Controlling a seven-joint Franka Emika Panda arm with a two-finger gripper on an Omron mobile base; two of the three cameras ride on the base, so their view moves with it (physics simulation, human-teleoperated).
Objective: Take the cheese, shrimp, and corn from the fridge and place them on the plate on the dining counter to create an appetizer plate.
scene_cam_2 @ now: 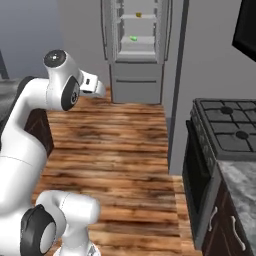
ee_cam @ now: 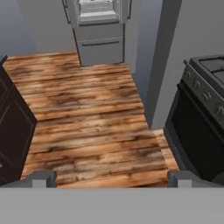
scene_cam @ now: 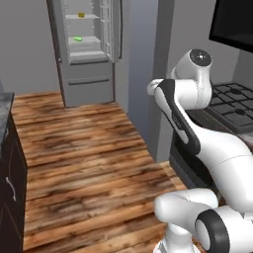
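Note:
The fridge (scene_cam: pixel 89 74) (scene_cam_2: pixel 136 80) (ee_cam: pixel 99 39) stands open at the far end of the wooden floor. A small yellow-orange piece, the cheese (scene_cam: pixel 81 16) (scene_cam_2: pixel 138 15), rests on its upper shelf. On the shelf below lies the green corn (scene_cam: pixel 77 38) (scene_cam_2: pixel 133 38). My gripper (ee_cam: pixel 111 179) hangs well back from the fridge, over the floor. Its fingertips (ee_cam: pixel 41 178) are spread wide with nothing between them. The shrimp and the plate are out of view.
A stove with an oven door (scene_cam: pixel 237 106) (scene_cam_2: pixel 230 132) (ee_cam: pixel 205 113) stands at the right, past a grey wall corner (scene_cam: pixel 148 74). A dark cabinet with a marbled top (scene_cam: pixel 10 163) (ee_cam: pixel 13 131) borders the left; whether it is the dining counter I cannot tell. Wooden floor (ee_cam: pixel 87 109) runs to the fridge.

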